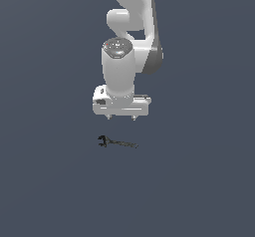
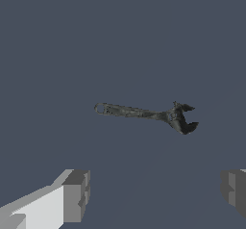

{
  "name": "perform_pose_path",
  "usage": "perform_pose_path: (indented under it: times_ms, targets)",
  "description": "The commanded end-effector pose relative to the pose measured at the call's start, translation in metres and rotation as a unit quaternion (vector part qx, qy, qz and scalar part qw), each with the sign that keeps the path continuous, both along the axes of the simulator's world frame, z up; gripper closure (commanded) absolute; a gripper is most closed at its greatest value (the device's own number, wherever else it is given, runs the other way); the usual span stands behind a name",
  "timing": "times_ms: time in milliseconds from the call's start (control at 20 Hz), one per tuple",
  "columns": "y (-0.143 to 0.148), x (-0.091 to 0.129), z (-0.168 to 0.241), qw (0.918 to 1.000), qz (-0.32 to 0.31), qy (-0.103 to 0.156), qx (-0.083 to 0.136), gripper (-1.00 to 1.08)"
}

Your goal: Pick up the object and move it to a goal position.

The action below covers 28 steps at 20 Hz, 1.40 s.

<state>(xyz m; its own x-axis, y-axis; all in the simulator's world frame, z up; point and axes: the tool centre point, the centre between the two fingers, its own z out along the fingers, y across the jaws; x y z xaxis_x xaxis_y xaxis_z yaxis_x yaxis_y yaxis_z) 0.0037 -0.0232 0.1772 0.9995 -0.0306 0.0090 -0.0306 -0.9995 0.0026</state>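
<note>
The object, a small dark grey-black wrench (image 1: 116, 142), lies flat on the grey floor, its open jaw head toward the exterior view's left and its slim handle toward the right. In the wrist view the wrench (image 2: 144, 113) lies crosswise, apart from both fingers. My gripper (image 1: 121, 117) hangs above the wrench, pointing straight down, a short gap over it. It is open, with its grey fingertips (image 2: 77, 194) spread wide and nothing between them.
The white arm (image 1: 132, 27) rises behind the gripper to the frame's top. Only a plain dark grey-blue surface (image 1: 199, 181) lies around the wrench.
</note>
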Motion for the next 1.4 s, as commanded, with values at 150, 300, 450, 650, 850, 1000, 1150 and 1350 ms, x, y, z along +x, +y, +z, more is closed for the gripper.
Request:
perform_pose_path:
  times_ms: [150,300,450,650,850,1000,1150,1350]
  targets:
    - [0.005,0.001,0.002,1.0,0.004,-0.002,0.0,-0.92]
    - [0.018,0.004,0.008,0.9999,0.014,-0.009,-0.001,-0.92]
    - [0.028,0.006,0.012,0.9997,0.019,-0.014,-0.001,-0.92]
    - [0.028,0.006,0.012,0.9997,0.018,-0.014,-0.001,-0.92]
    - [0.027,0.006,0.01,0.9995,0.027,-0.013,-0.002,-0.92]
    - [0.026,0.008,0.008,0.999,0.042,-0.013,-0.003,-0.92]
    - [0.024,0.009,0.004,0.998,0.062,-0.012,-0.004,-0.92]
    - [0.021,0.012,-0.003,0.9951,0.098,-0.01,-0.006,-0.92]
